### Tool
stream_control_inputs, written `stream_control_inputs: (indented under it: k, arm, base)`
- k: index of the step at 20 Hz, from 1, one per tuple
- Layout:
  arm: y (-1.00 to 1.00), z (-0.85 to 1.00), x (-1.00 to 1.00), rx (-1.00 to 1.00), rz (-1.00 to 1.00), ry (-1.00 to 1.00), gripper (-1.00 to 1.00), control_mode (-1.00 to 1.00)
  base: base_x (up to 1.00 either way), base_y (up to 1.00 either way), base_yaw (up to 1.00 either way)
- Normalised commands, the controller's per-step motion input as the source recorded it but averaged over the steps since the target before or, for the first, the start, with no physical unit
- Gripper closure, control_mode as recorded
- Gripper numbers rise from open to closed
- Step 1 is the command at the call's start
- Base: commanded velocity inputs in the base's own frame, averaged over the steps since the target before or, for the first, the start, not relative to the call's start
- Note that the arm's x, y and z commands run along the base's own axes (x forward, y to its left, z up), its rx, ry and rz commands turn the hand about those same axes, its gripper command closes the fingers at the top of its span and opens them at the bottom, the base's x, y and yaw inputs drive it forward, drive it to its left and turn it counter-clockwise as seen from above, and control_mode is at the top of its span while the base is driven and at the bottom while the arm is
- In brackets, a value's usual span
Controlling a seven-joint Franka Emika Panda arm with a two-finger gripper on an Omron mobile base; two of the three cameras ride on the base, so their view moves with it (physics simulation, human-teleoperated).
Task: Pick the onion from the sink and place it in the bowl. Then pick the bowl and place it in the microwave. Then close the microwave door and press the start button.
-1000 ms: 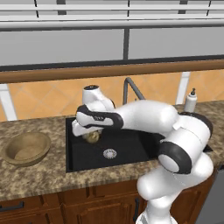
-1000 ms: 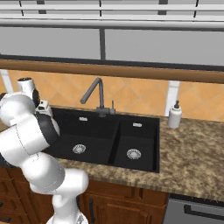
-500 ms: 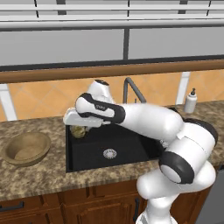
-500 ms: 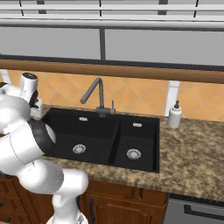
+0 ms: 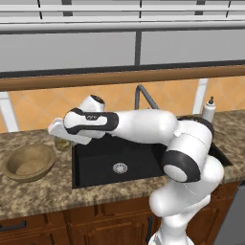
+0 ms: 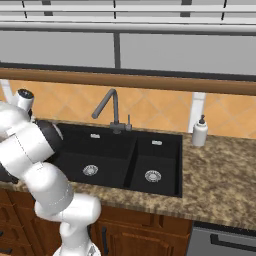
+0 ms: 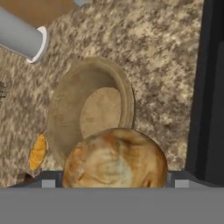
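A speckled granite counter (image 5: 43,194) ran across the lower left of the left base view, the tan bowl (image 5: 28,162) resting on it beside the black sink (image 5: 119,162). The gripper (image 5: 61,139) clasped the onion (image 7: 114,157) — jaws wide around it — between sink and bowl.

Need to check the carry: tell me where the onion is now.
In the left base view the onion hangs in the gripper over the counter, between the sink's left edge and the bowl.
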Motion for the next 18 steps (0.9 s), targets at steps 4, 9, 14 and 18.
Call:
stream_control_inputs:
  k: [4, 9, 14, 18]
  arm:
    - [0.91, 0.07, 0.4, -0.08, -0.15, 0.22, 1.0, -1.0]
    - [0.82, -0.01, 0.21, -0.15, -0.07, 0.26, 1.0, -1.0]
    - [0.43, -0.02, 0.13, -0.23, -0.11, 0.15, 1.0, -1.0]
    - [0.3, -0.26, 0.29, -0.32, -0.07, 0.11, 1.0, -1.0]
  base:
    - [0.0, 0.0, 0.0]
    - [0.0, 0.0, 0.0]
    - [0.0, 0.0, 0.0]
    - [0.0, 0.0, 0.0]
